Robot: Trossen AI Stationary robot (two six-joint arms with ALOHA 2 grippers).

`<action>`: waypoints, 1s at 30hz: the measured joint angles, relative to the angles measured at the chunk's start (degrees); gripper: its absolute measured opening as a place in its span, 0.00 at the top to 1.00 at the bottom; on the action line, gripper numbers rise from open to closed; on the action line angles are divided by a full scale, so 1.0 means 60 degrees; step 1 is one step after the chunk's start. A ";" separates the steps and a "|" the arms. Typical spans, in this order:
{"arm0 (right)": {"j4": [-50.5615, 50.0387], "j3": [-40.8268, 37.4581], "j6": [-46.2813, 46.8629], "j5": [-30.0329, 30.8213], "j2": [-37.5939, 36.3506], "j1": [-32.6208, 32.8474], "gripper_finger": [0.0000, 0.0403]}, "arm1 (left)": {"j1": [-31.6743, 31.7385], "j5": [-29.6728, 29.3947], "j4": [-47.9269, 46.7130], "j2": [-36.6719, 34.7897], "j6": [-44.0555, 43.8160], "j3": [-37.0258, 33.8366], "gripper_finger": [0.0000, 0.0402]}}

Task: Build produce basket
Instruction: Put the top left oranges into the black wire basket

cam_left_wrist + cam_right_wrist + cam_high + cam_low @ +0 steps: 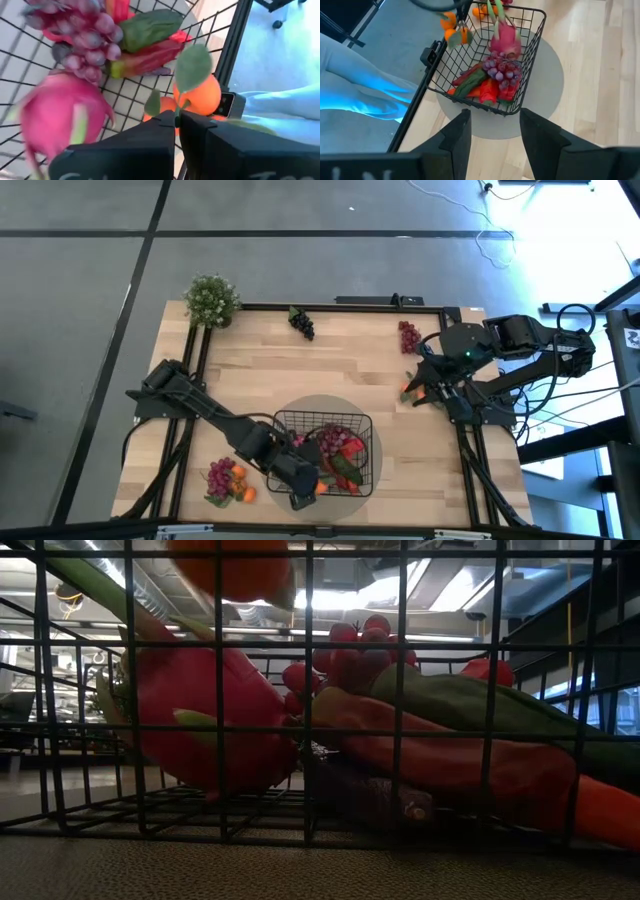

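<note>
The black wire basket [366,426] stands near the table's front edge on a grey round mat. In it lie a pink piece with green tips [60,115], purple-red grapes [501,70], red peppers [487,92] and a green cucumber [470,84]. My left gripper [177,120] is above the basket's near left corner, shut on a leafy orange cluster [199,97]. My right gripper [492,132] hovers open at the table's right side with nothing between its fingers, and a leafy orange cluster shows close by it in the high view. My left gripper pinches the orange cluster's green stem [178,104] between its two fingertips, where the leaves branch off. The fingers slant down from the table's left. The oranges [456,31] hang below the fingers, lifted clear over the basket's rim [470,22].
Left of the basket lie a grape bunch [219,474] and more oranges [240,492]. Black grapes [302,323] and red grapes [409,336] lie near the far edge. A potted plant [212,300] stands at the far left corner. Bare wood lies in the table's middle.
</note>
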 joint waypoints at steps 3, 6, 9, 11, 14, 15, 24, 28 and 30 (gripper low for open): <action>0.0000 -0.0001 -0.0001 -0.0004 -0.0003 0.0000 0.62 | 0.0000 0.0004 0.0006 0.0177 0.0004 0.0000 1.00; 0.0000 -0.0001 0.0002 -0.0004 0.0001 0.0000 0.62 | 0.0002 0.0042 0.0013 0.0281 0.0007 0.0000 1.00; 0.0000 0.0001 -0.0002 -0.0153 -0.0001 0.0000 0.62 | 0.0004 0.0152 0.0002 0.0310 -0.0036 -0.0007 1.00; 0.0001 -0.0001 -0.0002 -0.0240 -0.0001 0.0000 0.62 | 0.0000 0.0152 0.0006 0.0295 -0.0156 -0.0007 1.00; 0.0000 -0.0001 0.0009 -0.0244 -0.0002 0.0004 0.62 | 0.0000 0.0155 0.0002 0.0299 -0.0164 -0.0007 1.00; 0.0000 -0.0001 0.0005 -0.0244 -0.0003 0.0004 0.62 | 0.0000 0.0155 0.0006 0.0299 -0.0164 -0.0007 1.00; 0.0000 -0.0001 0.0002 -0.0244 0.0001 0.0004 0.62 | 0.0000 0.0188 -0.0002 0.0299 -0.0175 -0.0007 1.00; 0.0000 -0.0001 0.0002 -0.0244 0.0001 0.0001 0.62 | 0.0000 0.0188 -0.0002 0.0299 -0.0175 -0.0007 0.99; 0.0000 -0.0001 0.0002 -0.0244 -0.0002 0.0004 0.62 | 0.0008 0.0188 -0.0002 0.0299 -0.0188 -0.0007 0.97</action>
